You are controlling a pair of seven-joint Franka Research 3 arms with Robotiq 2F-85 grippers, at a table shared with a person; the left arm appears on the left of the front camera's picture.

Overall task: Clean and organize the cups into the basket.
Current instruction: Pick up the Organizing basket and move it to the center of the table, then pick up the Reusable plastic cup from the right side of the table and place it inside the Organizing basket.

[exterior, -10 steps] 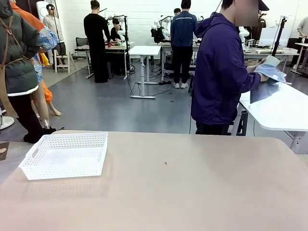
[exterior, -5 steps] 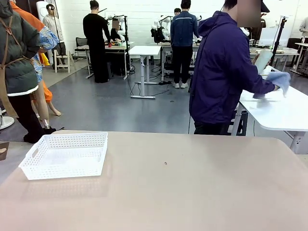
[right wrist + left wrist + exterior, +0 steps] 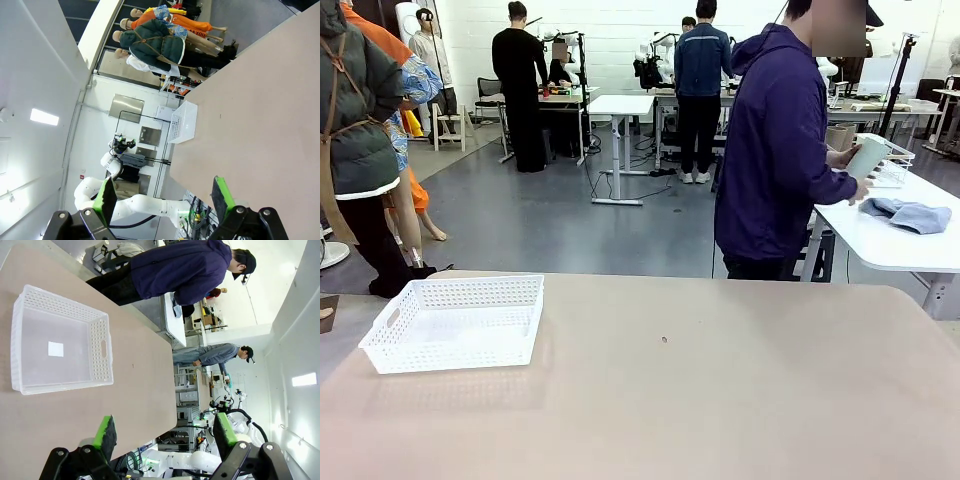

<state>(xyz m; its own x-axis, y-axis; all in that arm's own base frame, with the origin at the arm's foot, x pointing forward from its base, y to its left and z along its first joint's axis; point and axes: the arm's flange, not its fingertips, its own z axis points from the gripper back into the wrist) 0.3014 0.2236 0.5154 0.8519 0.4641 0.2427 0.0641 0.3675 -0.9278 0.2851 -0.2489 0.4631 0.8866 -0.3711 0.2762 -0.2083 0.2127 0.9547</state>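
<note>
**Setting.** Open workshop with a grey floor. A tan table (image 3: 720,400) lies in the foreground.

**Left gripper** (image 3: 165,431). Jaws spread wide, green pads bare, nothing held. It hangs above the table, back from the basket.

**Right gripper** (image 3: 164,194). Jaws likewise wide apart and holding nothing. It is raised over the table, far from the basket.

**Basket** (image 3: 455,322). White lattice, upright on the table's left part, no cup inside.

**Mint cup** (image 3: 867,157). Held by a person (image 3: 775,150) in a dark blue jacket at a white side table (image 3: 890,248), well apart from the basket. A blue cloth (image 3: 910,214) lies on that table near the cup.

**Status.** Judged early: cleaning appears to rest with the person, no cup has been placed yet, and every placing is left.
</note>
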